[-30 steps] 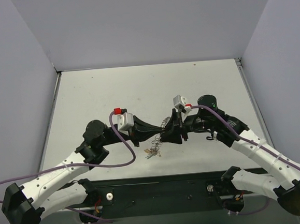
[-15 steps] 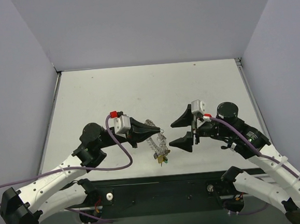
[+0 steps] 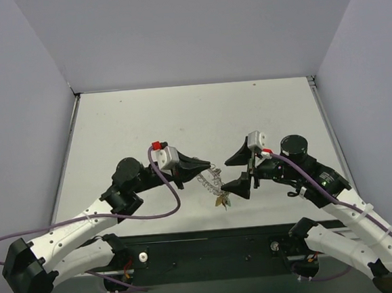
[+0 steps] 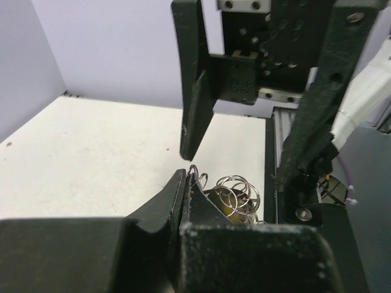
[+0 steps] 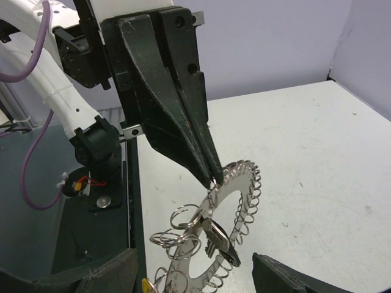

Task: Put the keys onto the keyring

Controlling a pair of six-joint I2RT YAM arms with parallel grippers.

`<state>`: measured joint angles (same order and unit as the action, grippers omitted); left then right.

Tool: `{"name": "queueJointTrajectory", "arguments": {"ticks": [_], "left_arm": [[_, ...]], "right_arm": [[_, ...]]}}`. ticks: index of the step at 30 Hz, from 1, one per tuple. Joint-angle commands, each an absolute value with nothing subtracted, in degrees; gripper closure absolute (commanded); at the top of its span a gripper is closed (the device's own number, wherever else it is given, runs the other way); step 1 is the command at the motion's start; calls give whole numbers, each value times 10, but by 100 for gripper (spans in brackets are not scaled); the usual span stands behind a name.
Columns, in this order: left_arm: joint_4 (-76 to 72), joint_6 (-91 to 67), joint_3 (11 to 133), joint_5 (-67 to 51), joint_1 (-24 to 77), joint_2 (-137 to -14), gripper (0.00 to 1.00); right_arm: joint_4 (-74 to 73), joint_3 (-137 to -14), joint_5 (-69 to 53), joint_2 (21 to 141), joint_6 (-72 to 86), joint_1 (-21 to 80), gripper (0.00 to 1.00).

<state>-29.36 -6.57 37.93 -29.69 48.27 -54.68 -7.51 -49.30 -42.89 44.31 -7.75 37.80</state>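
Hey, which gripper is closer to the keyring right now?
Left. The left gripper is shut on the rim of the keyring and holds it up. The right gripper faces it from the other side with jaws spread wide, close but not gripping.

A pale off-white desk sits between lilac walls on three sides. A black rail lines its near edge

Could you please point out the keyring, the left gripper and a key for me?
keyring (image 5: 229, 190): right wrist view, top of its coiled rim.
left gripper (image 5: 212, 176): right wrist view, between its pinched fingertips.
key (image 5: 219, 243): right wrist view, its dark middle.
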Motion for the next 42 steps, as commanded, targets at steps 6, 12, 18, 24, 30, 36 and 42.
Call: {"name": "queueJointTrajectory", "arguments": {"ticks": [6, 12, 18, 24, 30, 36, 42], "left_arm": [[-364, -27, 445, -169, 480, -685, 100], [-414, -20, 524, -156, 451, -806, 100], [-443, -29, 567, -146, 427, -885, 100], [-515, -83, 489, -131, 426, -961, 100], [-589, -145, 399, -116, 429, -989, 100], [-606, -148, 313, -65, 444, -939, 100], [-570, -128, 284, -52, 460, -880, 100]], "right_arm": [[-45, -469, -402, 421, -63, 366, 17], [-44, -457, -388, 401, -55, 358, 15], [-45, -444, -389, 394, -49, 352, 14], [-41, -430, -403, 402, -45, 350, 14], [-40, -423, -412, 410, -40, 350, 14], [-33, -417, -421, 419, -34, 350, 14], [-26, -413, -424, 423, -31, 351, 13]]}}
